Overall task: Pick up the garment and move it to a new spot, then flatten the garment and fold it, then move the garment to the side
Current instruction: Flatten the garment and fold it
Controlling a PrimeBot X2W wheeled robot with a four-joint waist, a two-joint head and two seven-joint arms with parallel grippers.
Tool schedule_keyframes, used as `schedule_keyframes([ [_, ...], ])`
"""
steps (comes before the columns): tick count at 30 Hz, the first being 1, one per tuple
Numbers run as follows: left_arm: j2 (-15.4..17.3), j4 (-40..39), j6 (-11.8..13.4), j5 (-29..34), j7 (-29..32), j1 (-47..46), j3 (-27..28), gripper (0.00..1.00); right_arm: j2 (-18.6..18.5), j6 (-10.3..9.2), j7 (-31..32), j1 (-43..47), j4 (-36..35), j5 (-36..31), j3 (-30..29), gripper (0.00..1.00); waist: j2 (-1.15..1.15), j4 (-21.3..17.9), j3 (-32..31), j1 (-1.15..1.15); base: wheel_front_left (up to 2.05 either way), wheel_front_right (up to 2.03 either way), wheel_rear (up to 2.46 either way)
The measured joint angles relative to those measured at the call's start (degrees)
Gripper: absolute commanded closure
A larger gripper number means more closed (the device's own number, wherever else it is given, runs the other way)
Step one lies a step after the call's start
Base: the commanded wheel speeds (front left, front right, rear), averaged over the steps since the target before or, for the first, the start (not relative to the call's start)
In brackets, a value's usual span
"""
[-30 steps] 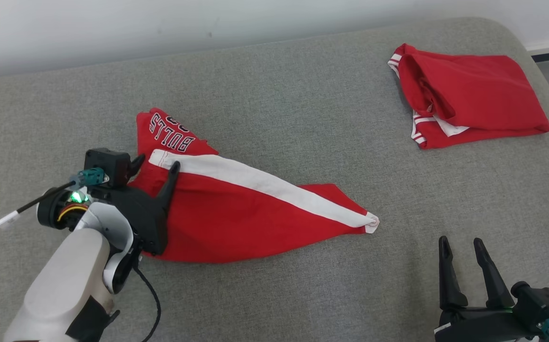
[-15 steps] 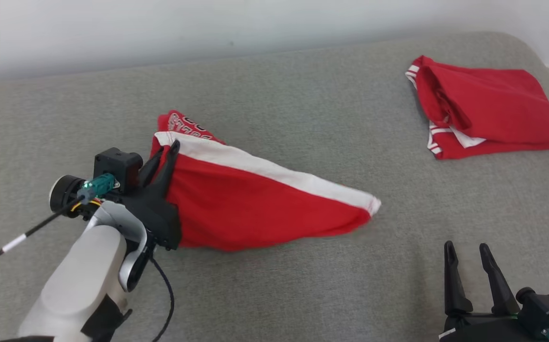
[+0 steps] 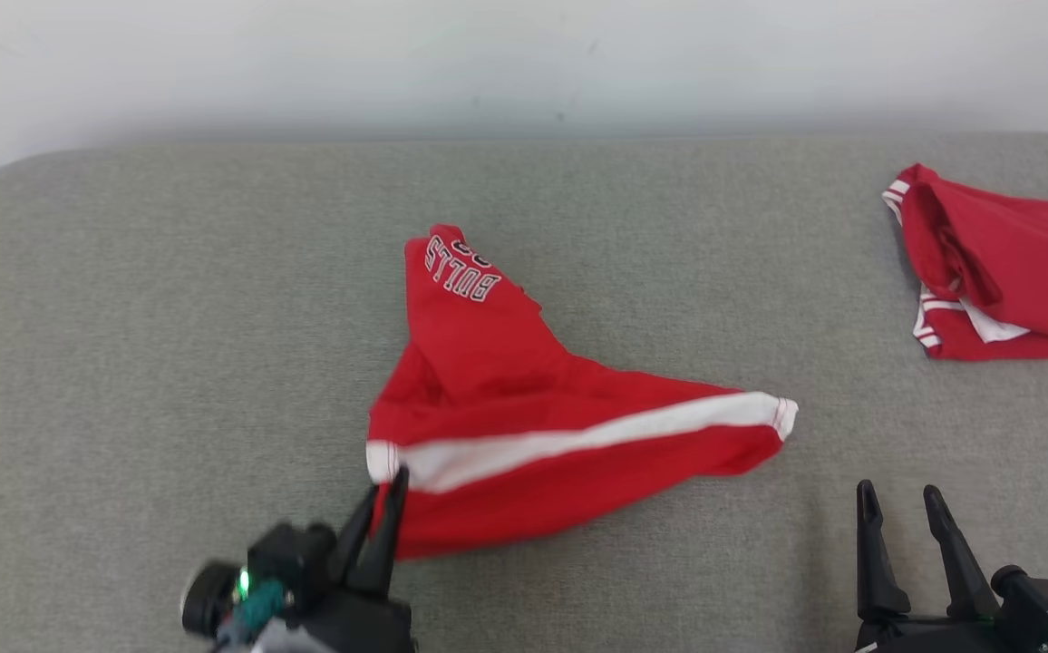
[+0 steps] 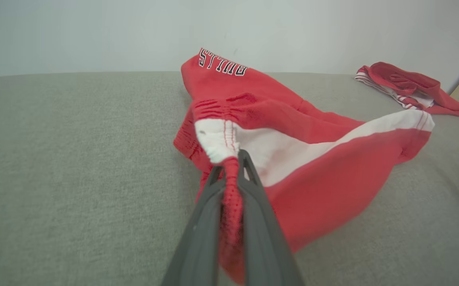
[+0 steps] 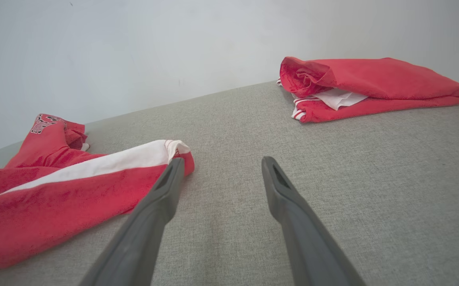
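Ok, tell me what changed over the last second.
The left claw shut on the white-striped corner of the red shorts and dragged it toward the robot, swinging the stripe round; the BULLS end trails behind. The head camera also shifted. The right claw stayed open and idle, and the folded red garment stayed put on the grey cushion.

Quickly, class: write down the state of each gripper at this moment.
Left gripper: closed on the red garment, at its white-striped edge.
Right gripper: open, holding nothing.
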Motion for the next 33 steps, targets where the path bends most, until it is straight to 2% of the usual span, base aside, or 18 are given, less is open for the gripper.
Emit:
schedule_keyframes([
  [3, -1.13, -0.59, 0.22, 0.04, -0.01, 4.66, 0.79, 1.00, -0.20, 0.00, 0.00, 0.41, 0.48, 0.01, 0.21, 0.00, 0.00, 0.91, -1.10, 0.00, 0.00, 0.00, 0.00],
  [4, -1.53, -0.83, 0.25, 0.22, -0.01, 5.89, 1.27, 0.84, -0.26, 0.00, 0.00, 0.65, 0.63, 0.01, 0.22, 0.00, 0.00, 1.13, -1.51, 0.00, 0.00, 0.00, 0.00],
  [5, -1.81, -1.31, 0.35, 0.68, -0.03, 6.93, 1.94, 0.30, -0.32, 0.00, 0.00, 0.97, 0.77, 0.01, 0.26, 0.00, 0.00, 1.34, -1.93, 0.00, 0.00, 0.00, 0.00],
  [6, -2.10, -1.78, 0.55, 1.22, -0.09, 7.77, 2.58, 0.00, -0.37, 0.00, 0.01, 1.22, 0.93, 0.01, 0.24, 0.00, 0.00, 1.52, -2.35, 0.00, 0.00, 0.00, 0.00],
  [10, -3.19, -3.99, 0.26, 3.47, -0.10, 10.78, 5.50, 0.00, -0.98, 0.00, 0.00, 1.51, 1.24, 0.34, 0.35, 0.00, 0.00, 2.11, -3.90, 0.00, 0.00, 0.00, 0.00],
  [24, -5.83, -12.43, -0.36, 9.88, -0.15, 17.37, 21.49, 0.00, -2.56, 0.00, 0.01, 3.39, 1.48, 1.12, 1.43, 0.00, 0.00, 1.84, -7.62, 0.00, 0.00, 0.00, 0.00],
  [33, -6.03, -14.14, -2.80, 13.18, -0.15, 20.13, 28.95, 0.00, -2.87, 0.00, 0.00, 3.70, 1.29, 1.35, 2.12, 0.00, 0.00, 1.07, -8.63, 0.00, 0.00, 0.00, 0.00],
])
